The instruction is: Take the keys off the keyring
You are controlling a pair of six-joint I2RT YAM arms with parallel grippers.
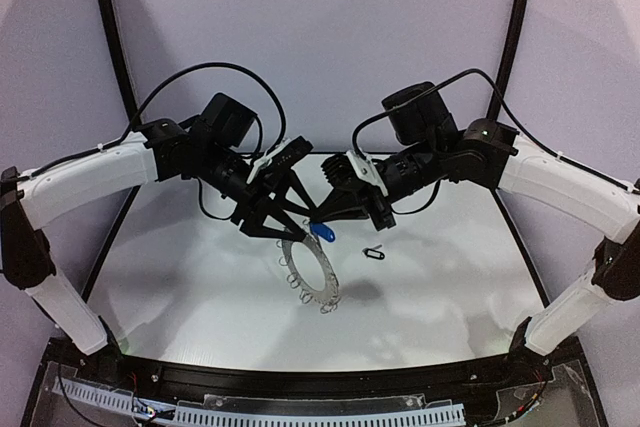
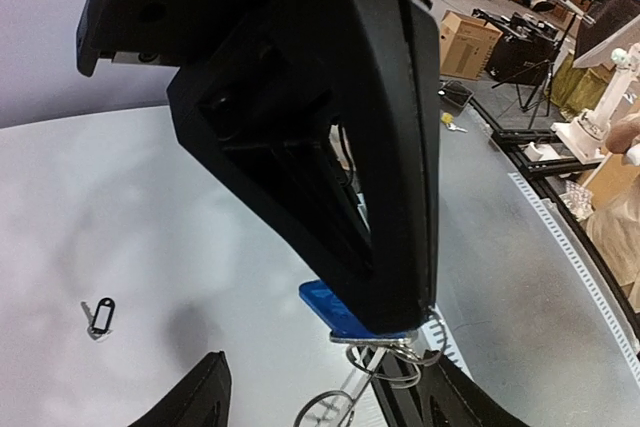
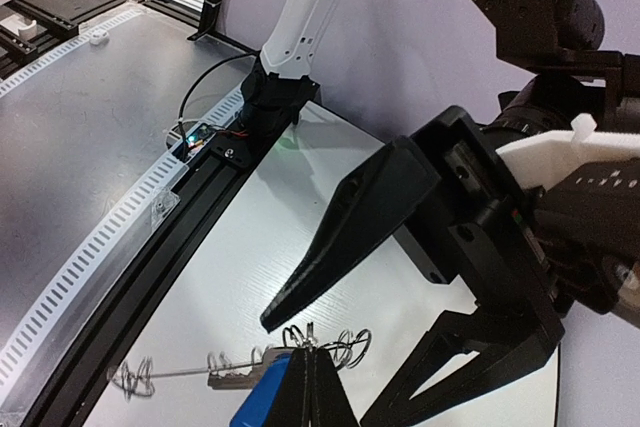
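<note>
The keyring (image 1: 332, 272) hung above mid-table (image 1: 180, 277), with the left gripper (image 1: 280, 232) at its far-left edge. The right gripper (image 1: 318, 219) held the larger key (image 1: 321, 232) at its far edge. The slimmer key (image 1: 373, 253) lay right of it, apart.

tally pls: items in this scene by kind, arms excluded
Keys: 2 (blue plastic-headed silver key, slim black-headed key)
Keyrings: 1 (flat grey ring disc fringed with thin wire loops)
Total: 3
</note>
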